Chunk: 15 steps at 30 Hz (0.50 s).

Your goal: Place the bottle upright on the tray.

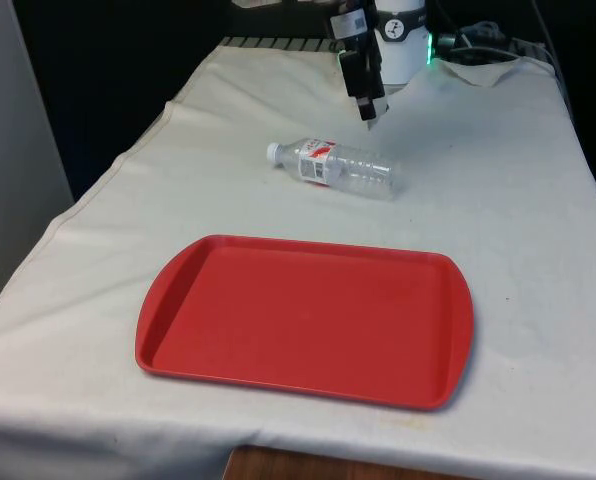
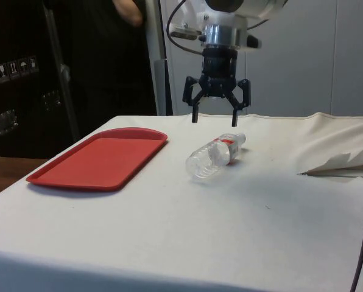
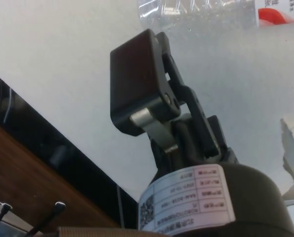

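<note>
Bottle [image 1: 333, 167] lies on its side, frame centre-top, cap toward the front view's left, well apart from red tray [image 1: 306, 320]. End effector [image 2: 215, 118] hovers above, fingers apart. Clear plastic, apparently empty (light, slick, crushable): grip mid-body at the label.

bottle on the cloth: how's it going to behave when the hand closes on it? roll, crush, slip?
The bottle lies on its side on the white cloth, so a nudge would probably roll it. It looks clear and empty, so likely light, with thin ribbed walls that may dent under a firm squeeze. The open hand hangs just above it; smooth plastic could slip.
</note>
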Each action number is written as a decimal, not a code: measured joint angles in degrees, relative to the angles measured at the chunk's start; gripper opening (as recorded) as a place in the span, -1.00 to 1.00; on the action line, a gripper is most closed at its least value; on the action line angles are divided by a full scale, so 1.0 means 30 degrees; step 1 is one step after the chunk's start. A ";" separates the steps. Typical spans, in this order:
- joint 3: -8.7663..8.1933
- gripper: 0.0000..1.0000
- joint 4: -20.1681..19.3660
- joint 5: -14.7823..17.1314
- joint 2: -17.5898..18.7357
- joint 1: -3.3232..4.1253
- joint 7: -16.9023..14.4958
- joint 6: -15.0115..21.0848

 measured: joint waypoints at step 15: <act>0.0000 1.00 0.0000 0.1261 0.0458 0.0000 0.0038 0.0153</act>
